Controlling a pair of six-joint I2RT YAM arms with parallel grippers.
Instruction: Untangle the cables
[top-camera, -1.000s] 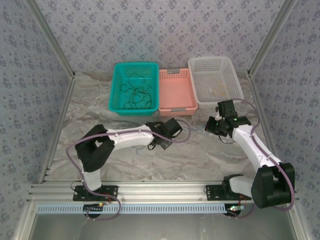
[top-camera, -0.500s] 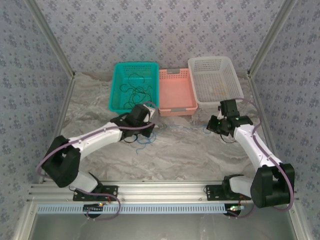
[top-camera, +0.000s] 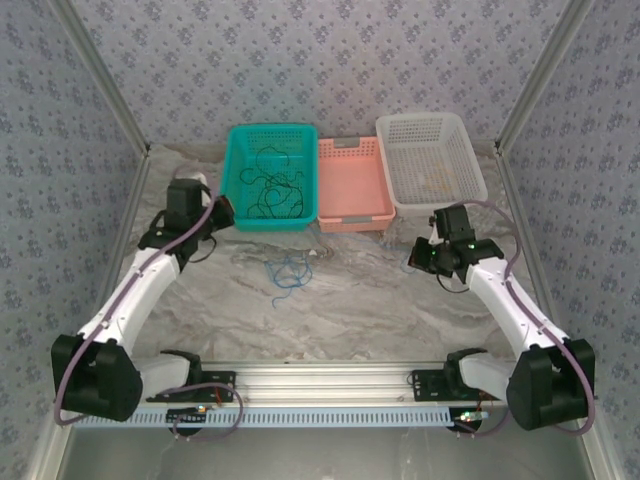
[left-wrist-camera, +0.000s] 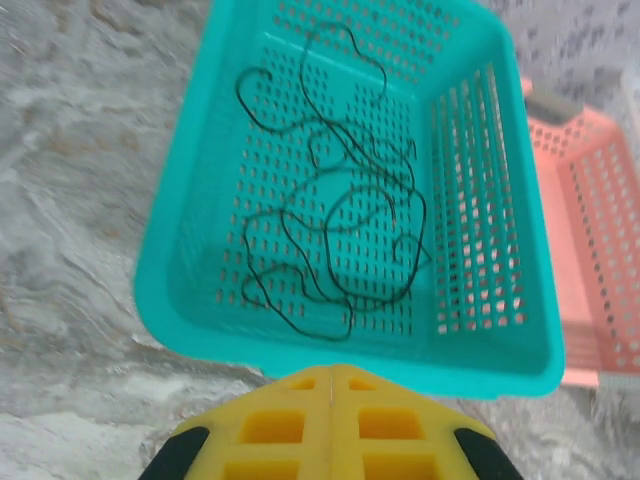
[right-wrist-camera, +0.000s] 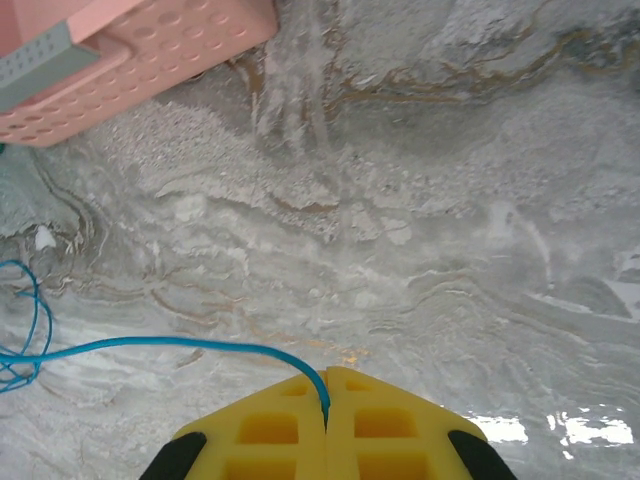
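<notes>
**Left arm swings out to the teal basket**

Swung away from the middle of the table (top-camera: 380, 310), the left arm (top-camera: 150, 275) now reaches to 9 o'clock of the teal basket (top-camera: 232, 215). The left jaws are pressed together on nothing. They point over the near rim at the black cables (left-wrist-camera: 335, 225) looped loosely on the basket floor, probably lining up to fetch one. A blue cable (top-camera: 286, 270) lies bunched on the table at 6 o'clock of that basket. One strand runs off toward 3 o'clock, where the right jaws pinch its end. That grip probably anchors the line so its tangle can be drawn open rather than dragged along.
</notes>
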